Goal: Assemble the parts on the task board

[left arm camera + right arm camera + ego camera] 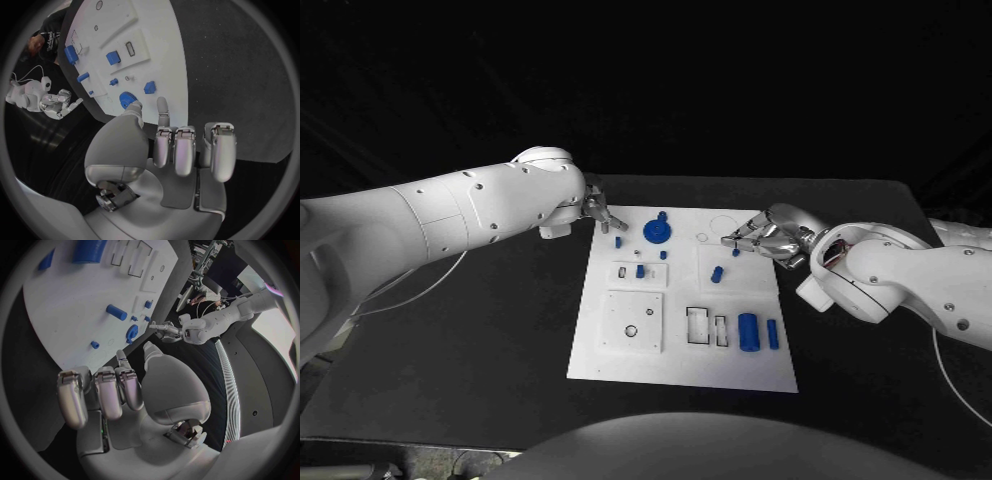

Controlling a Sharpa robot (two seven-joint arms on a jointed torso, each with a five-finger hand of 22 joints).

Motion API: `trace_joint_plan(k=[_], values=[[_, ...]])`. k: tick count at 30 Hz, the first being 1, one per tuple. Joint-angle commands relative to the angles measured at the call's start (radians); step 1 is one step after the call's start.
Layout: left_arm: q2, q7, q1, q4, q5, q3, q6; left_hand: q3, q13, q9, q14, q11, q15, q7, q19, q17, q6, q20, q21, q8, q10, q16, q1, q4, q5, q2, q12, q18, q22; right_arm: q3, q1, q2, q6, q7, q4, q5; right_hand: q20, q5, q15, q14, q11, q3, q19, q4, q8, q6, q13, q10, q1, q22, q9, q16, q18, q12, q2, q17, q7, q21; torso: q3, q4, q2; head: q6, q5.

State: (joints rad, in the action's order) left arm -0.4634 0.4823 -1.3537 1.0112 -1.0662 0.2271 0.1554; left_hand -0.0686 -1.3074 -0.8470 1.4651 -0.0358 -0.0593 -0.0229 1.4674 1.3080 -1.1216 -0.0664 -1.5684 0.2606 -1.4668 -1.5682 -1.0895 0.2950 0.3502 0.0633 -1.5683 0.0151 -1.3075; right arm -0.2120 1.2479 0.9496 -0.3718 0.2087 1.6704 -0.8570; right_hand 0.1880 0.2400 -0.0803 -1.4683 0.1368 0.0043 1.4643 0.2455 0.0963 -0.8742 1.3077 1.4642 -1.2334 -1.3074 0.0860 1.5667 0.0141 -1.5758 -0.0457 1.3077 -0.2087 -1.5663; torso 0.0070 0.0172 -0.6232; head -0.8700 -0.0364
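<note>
Black table [473, 350], white task board [733, 372] long axis running away from robot (blue parts [749, 331] scattered), left hand [600, 212] and right hand [764, 239] fingers apart, empty.

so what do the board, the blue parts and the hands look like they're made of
Board: looks like matte white plastic, evenly pale, with cut slots and raised plates. Blue parts, e.g. the round one: likely plastic, solid uniform colour, no shine. Left hand and right hand: silvery metal by the look, smooth with soft highlights; could be coated plastic.
</note>
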Motion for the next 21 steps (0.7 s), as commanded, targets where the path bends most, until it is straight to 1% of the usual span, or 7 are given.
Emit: trace_joint_plan(k=[1, 9, 12, 17, 21], values=[[0.008, -0.003, 0.003, -0.007, -0.008, 0.000, 0.038, 0.005, -0.263, 0.002, 0.106, 0.006, -0.001, -0.001, 0.103, 0.263, 0.003, 0.004, -0.002, -0.003, -0.104, -0.003, -0.013, -0.001, -0.004, 0.001, -0.002, -0.015, -0.263, 0.000, -0.001, -0.001, 0.011, -0.001, 0.001, -0.008, 0.008, 0.004, -0.007, -0.102, 0.007, 0.000, 0.106, -0.004, 0.004, 0.003, 0.263, 0.107, -0.007, -0.263, -0.001, 0.004, -0.014, 0.005, -0.003, 0.263, -0.005, -0.004, 0.0000, -0.0008, -0.001, 0.000, 0.000], [0.022, 0.005, 0.007, -0.018, -0.008, 0.001, 0.061, 0.010, -0.263, 0.010, 0.106, 0.007, 0.000, -0.002, 0.103, 0.263, -0.002, 0.003, -0.002, -0.012, -0.104, -0.003, -0.027, -0.001, -0.005, -0.011, -0.002, -0.015, -0.263, 0.000, -0.001, -0.001, 0.012, 0.000, 0.002, -0.008, 0.008, 0.004, -0.007, -0.102, 0.007, 0.000, 0.106, -0.004, 0.004, 0.003, 0.263, 0.107, -0.007, -0.263, -0.001, 0.004, -0.014, 0.005, -0.003, 0.263, -0.005, -0.004, 0.0001, 0.0003, 0.000, -0.002, 0.004], [0.030, 0.009, 0.007, -0.024, -0.009, 0.001, 0.070, 0.011, -0.263, 0.010, 0.106, 0.007, 0.000, -0.002, 0.103, 0.263, -0.002, 0.003, -0.002, -0.012, -0.104, -0.003, -0.028, -0.001, -0.005, -0.011, -0.002, -0.015, -0.263, 0.000, -0.001, -0.002, 0.012, 0.000, 0.002, -0.008, 0.008, 0.004, -0.007, -0.102, 0.007, 0.000, 0.106, -0.004, 0.004, 0.003, 0.263, 0.107, -0.007, -0.263, -0.001, 0.004, -0.014, 0.005, -0.003, 0.263, -0.005, -0.004, 0.0001, 0.0019, 0.000, -0.001, 0.005], [0.042, 0.013, 0.009, -0.033, -0.009, 0.001, 0.081, 0.012, -0.263, 0.013, 0.106, 0.007, 0.000, -0.002, 0.103, 0.263, -0.003, 0.003, -0.002, -0.015, -0.104, -0.003, -0.032, -0.001, -0.006, -0.016, -0.002, -0.015, -0.263, 0.000, -0.001, -0.005, 0.012, -0.001, 0.002, -0.008, 0.008, 0.004, -0.007, -0.102, 0.007, 0.000, 0.106, -0.004, 0.004, 0.003, 0.263, 0.107, -0.007, -0.263, -0.001, 0.004, -0.014, 0.005, -0.003, 0.263, -0.005, -0.004, 0.0002, -0.0001, 0.000, -0.001, 0.003], [0.051, 0.017, 0.010, -0.038, -0.009, 0.001, 0.089, 0.013, -0.263, 0.014, 0.106, 0.007, 0.000, -0.002, 0.103, 0.263, -0.003, 0.003, -0.002, -0.016, -0.104, -0.003, -0.034, -0.001, -0.006, -0.019, -0.002, -0.015, -0.263, 0.000, -0.001, -0.006, 0.013, 0.000, 0.002, -0.008, 0.008, 0.004, -0.007, -0.102, 0.007, 0.000, 0.106, -0.004, 0.004, 0.003, 0.263, 0.107, -0.007, -0.263, -0.001, 0.004, -0.014, 0.005, -0.003, 0.263, -0.005, -0.004, -0.0002, 0.0011, 0.000, -0.001, 0.006]])
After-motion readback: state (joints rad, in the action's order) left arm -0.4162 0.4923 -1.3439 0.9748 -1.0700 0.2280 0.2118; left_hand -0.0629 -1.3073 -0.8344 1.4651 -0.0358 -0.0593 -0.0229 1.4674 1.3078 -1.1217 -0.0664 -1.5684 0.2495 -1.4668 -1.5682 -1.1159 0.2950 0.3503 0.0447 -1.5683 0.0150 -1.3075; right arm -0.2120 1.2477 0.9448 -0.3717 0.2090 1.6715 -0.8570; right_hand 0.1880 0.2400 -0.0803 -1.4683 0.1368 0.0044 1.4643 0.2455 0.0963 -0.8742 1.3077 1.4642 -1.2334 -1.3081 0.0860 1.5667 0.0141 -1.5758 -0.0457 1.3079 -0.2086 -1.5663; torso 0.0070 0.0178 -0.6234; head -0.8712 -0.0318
